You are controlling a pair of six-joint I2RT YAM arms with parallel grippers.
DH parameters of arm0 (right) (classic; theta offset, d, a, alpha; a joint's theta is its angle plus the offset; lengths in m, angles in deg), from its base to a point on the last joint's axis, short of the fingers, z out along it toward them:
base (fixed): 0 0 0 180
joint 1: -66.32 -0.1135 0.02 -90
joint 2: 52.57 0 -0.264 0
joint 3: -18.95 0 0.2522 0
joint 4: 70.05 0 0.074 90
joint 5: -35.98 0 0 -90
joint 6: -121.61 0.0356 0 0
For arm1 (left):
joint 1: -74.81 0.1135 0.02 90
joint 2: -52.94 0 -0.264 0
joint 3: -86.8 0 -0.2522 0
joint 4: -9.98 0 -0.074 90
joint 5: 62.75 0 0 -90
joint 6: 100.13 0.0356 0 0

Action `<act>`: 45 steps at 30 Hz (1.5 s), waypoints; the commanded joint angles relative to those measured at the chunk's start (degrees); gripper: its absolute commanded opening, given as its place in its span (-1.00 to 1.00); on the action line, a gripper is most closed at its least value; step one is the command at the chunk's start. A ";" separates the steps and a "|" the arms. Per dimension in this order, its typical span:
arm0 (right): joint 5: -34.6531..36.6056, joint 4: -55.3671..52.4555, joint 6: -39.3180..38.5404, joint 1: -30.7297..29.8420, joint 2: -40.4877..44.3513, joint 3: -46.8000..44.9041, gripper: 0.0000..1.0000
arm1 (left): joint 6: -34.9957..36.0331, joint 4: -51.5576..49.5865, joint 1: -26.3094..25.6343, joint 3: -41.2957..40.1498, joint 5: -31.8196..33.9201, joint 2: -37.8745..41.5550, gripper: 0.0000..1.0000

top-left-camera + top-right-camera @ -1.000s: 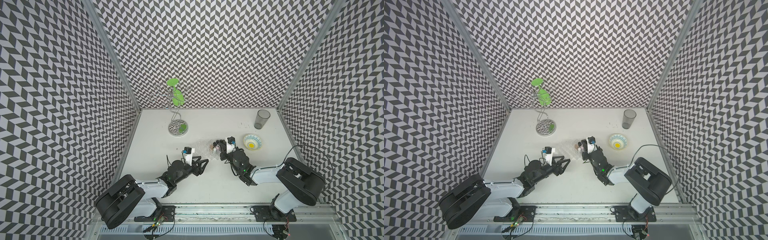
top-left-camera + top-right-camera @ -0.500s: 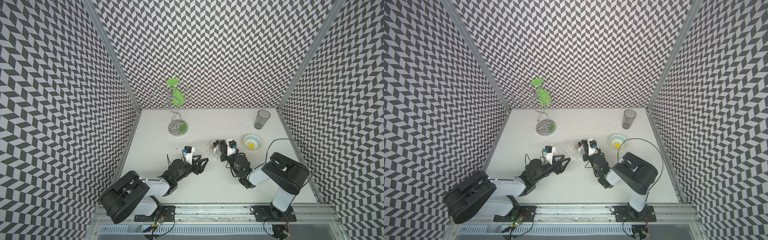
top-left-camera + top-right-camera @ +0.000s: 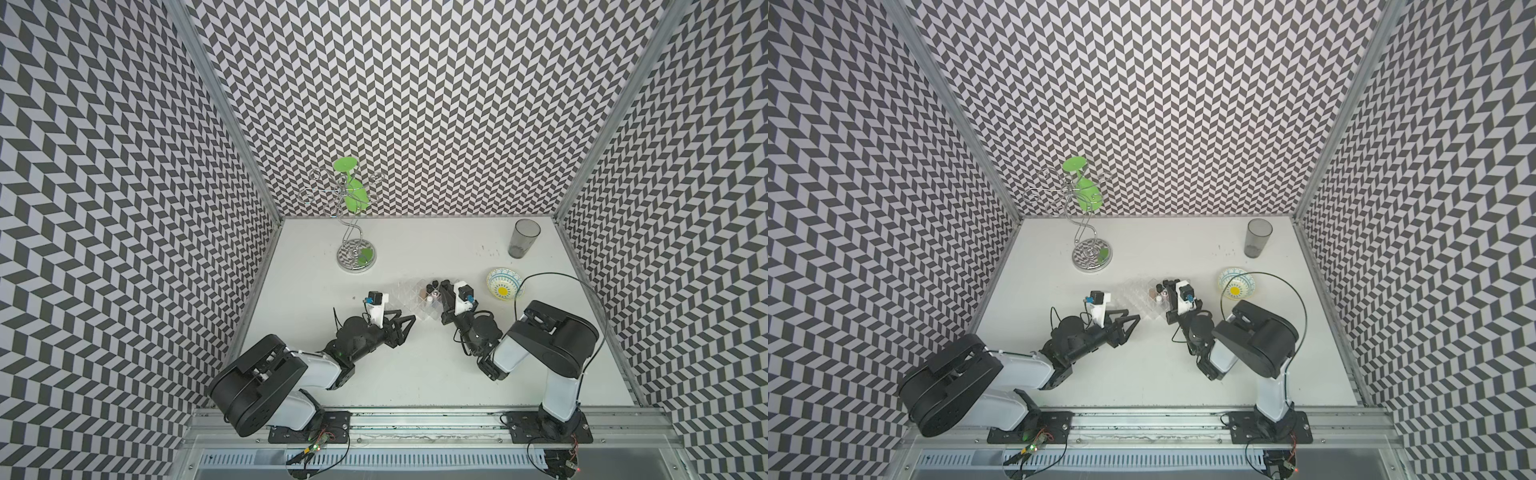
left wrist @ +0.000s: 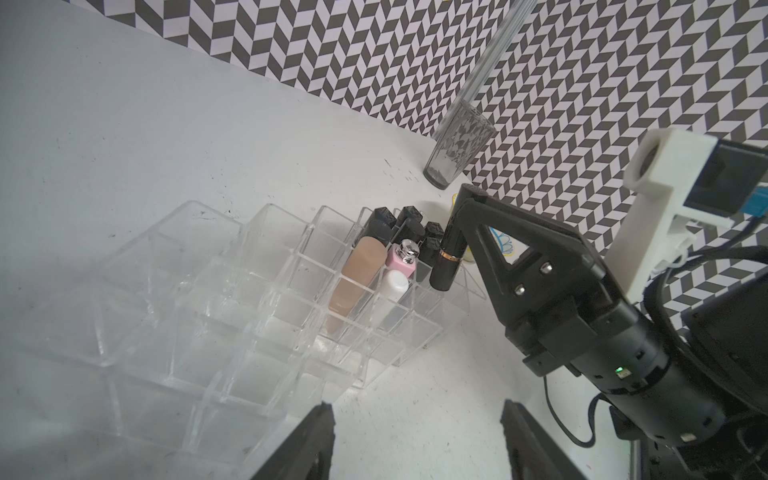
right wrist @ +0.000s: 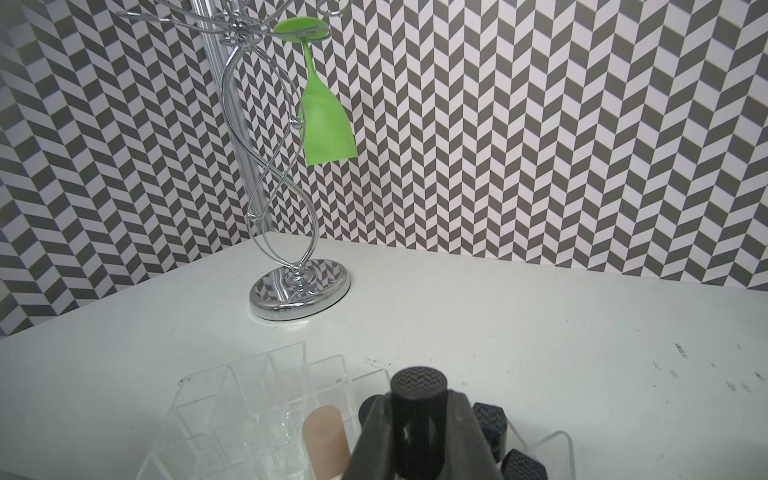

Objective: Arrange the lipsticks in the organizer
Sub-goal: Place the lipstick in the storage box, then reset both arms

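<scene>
Right gripper [image 5: 417, 411], clenched on a black gold-banded lipstick [image 4: 446, 259] just right of frame centre above the right edge of the organizer [image 4: 178, 232], should lower it plumb into a free cell, since the tan tube [image 4: 357, 274], pink tube [image 4: 401, 262] and standing black lipsticks [image 4: 409, 222] crowd it, while the left gripper [image 4: 417, 415] idles released, bottom centre

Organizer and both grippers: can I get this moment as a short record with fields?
organizer: clear stepped grid, most compartments empty
stowed: tan tube, white tube, pink tube with silver cap, several black lipsticks, all clustered at one end
right gripper: shut on black gold-banded lipstick, tilted, lower end at the filled end of the grid; seated or not, cannot tell
left gripper: open, empty, aimed at the organizer
bystanders: grey tumbler, patterned bowl, wire stand holding green glass
</scene>
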 commanded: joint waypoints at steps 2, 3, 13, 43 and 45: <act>1.21 4.44 -1.77 -0.38 -3.27 -0.31 -0.99 | -0.17 3.47 0.81 1.19 -2.29 -1.69 0.34; 0.95 3.53 -1.63 -0.39 -3.07 0.09 -0.98 | -0.20 3.60 0.98 1.36 -2.67 -1.89 0.34; 1.80 10.59 -2.22 -0.37 -7.47 -1.53 -0.83 | -0.55 4.75 1.63 2.00 -3.99 -3.63 0.33; 5.06 -70.49 -4.36 6.48 55.63 8.09 0.99 | 32.45 -23.79 11.83 9.68 47.98 33.56 1.00; 3.61 -56.44 -16.69 8.84 56.06 0.47 0.99 | 35.94 -22.55 14.49 8.94 50.00 32.24 1.00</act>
